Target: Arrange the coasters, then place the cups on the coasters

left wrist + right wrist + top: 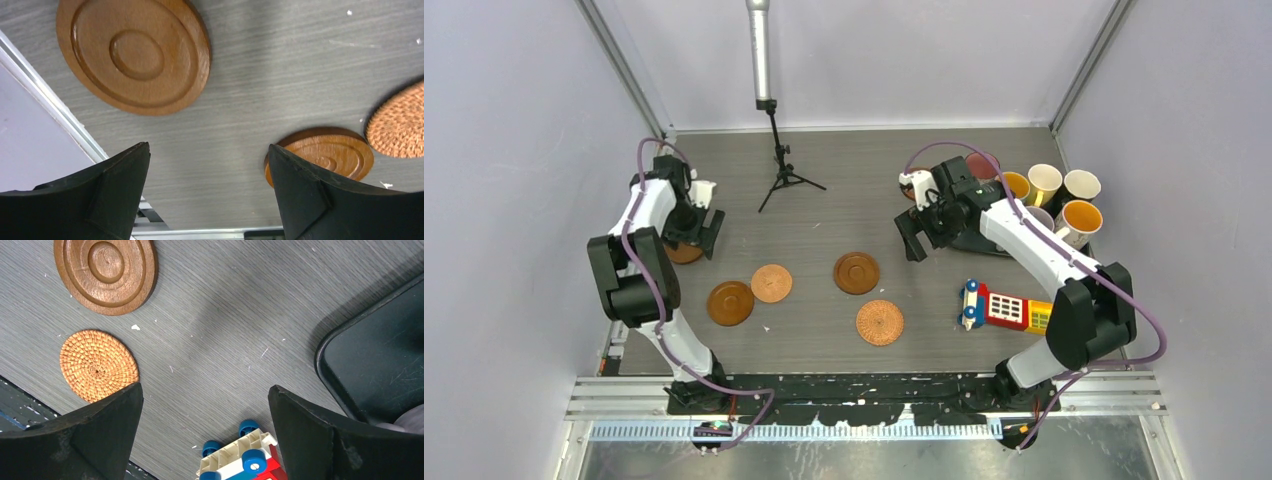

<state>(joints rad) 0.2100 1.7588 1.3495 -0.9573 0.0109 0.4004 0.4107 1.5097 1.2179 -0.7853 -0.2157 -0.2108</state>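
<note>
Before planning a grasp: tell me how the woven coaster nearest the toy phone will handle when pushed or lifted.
The woven coaster looks thin and basket-like, so it is probably light and slightly flexible. It lies flat on the table, so a push should slide it, not roll it. Its low edge likely offers little to pinch.

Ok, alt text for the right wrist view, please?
The open right gripper hovers over the grey table, holding nothing. A ringed wooden coaster and a woven coaster lie upper left; a colourful toy sits bottom centre, a black tray right.
</note>
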